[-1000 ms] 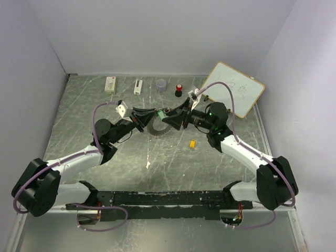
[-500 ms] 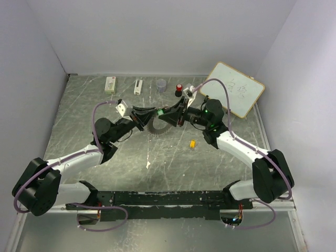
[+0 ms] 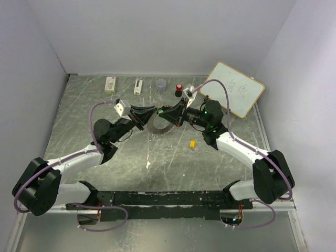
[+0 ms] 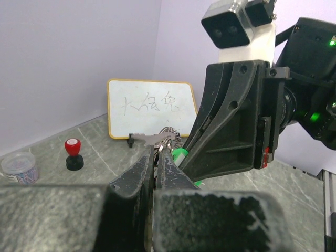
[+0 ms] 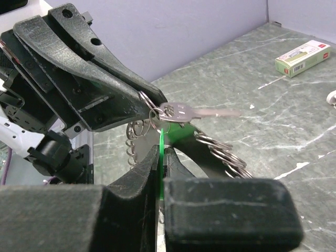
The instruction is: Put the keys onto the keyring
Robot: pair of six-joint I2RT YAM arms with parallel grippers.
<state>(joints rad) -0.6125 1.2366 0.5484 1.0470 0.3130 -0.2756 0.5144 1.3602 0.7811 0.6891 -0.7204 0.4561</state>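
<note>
- Up near the middle of the counter [image 3: 79, 121], we see the two arms meeting tip to tip, the left coming in from the left and the right from the right.
- The left end effector [image 3: 152, 111] is narrow, its fingers pinched on the top of the keyring [image 3: 156, 129].
- The keyring hangs below that grip, its rim crowded with small silvery loops; we cannot tell from above whether its lower edge touches the counter.
- The right end effector [image 3: 164, 113] is also narrow, clamped on the green key [image 4: 179, 155], which shows as a thin bright strip between its fingers in the right wrist view.
- The green key sits right at the keyring's top, just beside the left fingertips; whether it is threaded onto the wire is hard to say, as the fingers hide the contact.
- A silver key [image 5: 181, 111] is on the ring at the same spot, its blade pointing out sideways.
- The yellow key [image 3: 192, 143] lies on the counter by itself, apart from the ring and to its right, near the right forearm.
- Along the far edge stand a white box [image 3: 109, 84], a small grey cup [image 3: 161, 84] and a red-topped knob [image 3: 179, 89].
- A whiteboard [image 3: 233, 89] with faint marks leans at the far right corner.
</note>
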